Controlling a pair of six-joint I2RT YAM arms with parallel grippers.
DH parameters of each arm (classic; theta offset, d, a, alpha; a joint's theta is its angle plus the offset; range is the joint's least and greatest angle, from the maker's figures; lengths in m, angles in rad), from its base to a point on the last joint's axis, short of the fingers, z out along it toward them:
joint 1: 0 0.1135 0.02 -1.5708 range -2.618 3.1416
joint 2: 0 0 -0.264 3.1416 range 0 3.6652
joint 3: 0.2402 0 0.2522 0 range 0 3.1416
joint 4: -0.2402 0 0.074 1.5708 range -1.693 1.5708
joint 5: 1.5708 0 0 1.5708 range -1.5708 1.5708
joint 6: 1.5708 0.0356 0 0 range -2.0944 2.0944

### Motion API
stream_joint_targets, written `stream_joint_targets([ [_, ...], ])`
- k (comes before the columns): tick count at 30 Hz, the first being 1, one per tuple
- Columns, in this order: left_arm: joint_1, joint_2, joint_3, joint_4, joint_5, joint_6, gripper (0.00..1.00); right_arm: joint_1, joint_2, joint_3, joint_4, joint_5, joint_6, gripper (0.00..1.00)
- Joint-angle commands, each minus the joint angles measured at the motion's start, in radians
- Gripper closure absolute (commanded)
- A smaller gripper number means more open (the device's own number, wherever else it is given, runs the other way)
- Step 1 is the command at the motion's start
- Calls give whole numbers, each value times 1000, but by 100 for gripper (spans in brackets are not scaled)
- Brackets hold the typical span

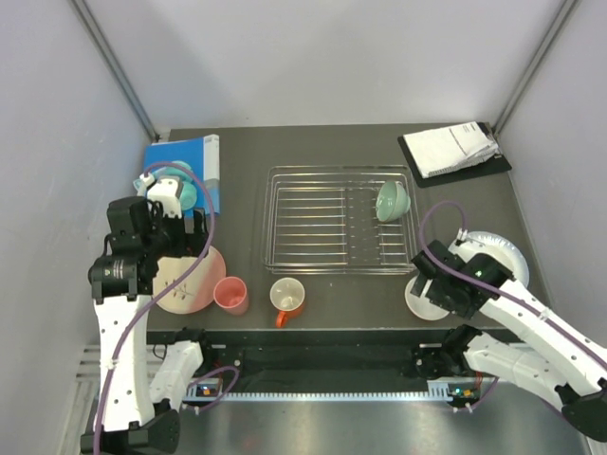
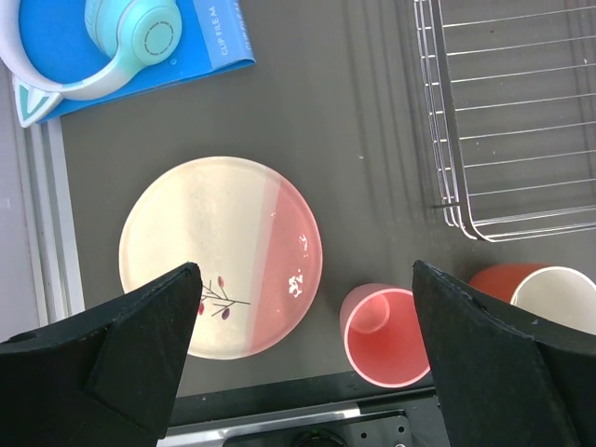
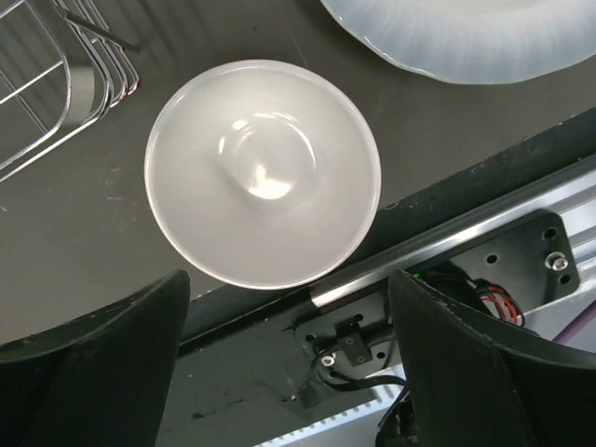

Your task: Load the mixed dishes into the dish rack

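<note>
The silver wire dish rack [image 1: 340,220] lies mid-table with a mint-green bowl [image 1: 392,201] tilted at its right end. Left of it lie the cream-and-pink plate [image 1: 190,282] [image 2: 223,256] and the pink cup [image 1: 230,295] [image 2: 386,335], and in front of it the orange mug [image 1: 287,298] [image 2: 549,293]. My left gripper [image 1: 185,237] [image 2: 305,279] hangs open above the plate's right edge and the cup. The white shallow bowl [image 1: 422,301] [image 3: 263,172] sits near the front edge at the right. My right gripper [image 1: 434,277] [image 3: 289,279] is open over its near rim, holding nothing.
Mint headphones [image 1: 175,185] [image 2: 121,37] rest on a blue book [image 1: 190,156] at the back left. White papers on a black board [image 1: 453,150] lie back right. A pale wide dish [image 1: 498,248] [image 3: 466,37] sits right of the white bowl. The table's front edge is close below both grippers.
</note>
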Motion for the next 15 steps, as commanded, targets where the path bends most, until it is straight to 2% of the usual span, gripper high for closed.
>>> stream_joint_targets([
  [1, 2, -12, 42, 31, -20, 21, 1, -1, -21, 20, -35, -28, 78, 15],
  [7, 2, -14, 37, 32, -22, 34, 1, -1, 51, 9, -13, -33, 85, 15],
  [15, 2, -28, 11, 51, -42, 61, 1, 5, 171, -39, 134, -80, 7, 15],
])
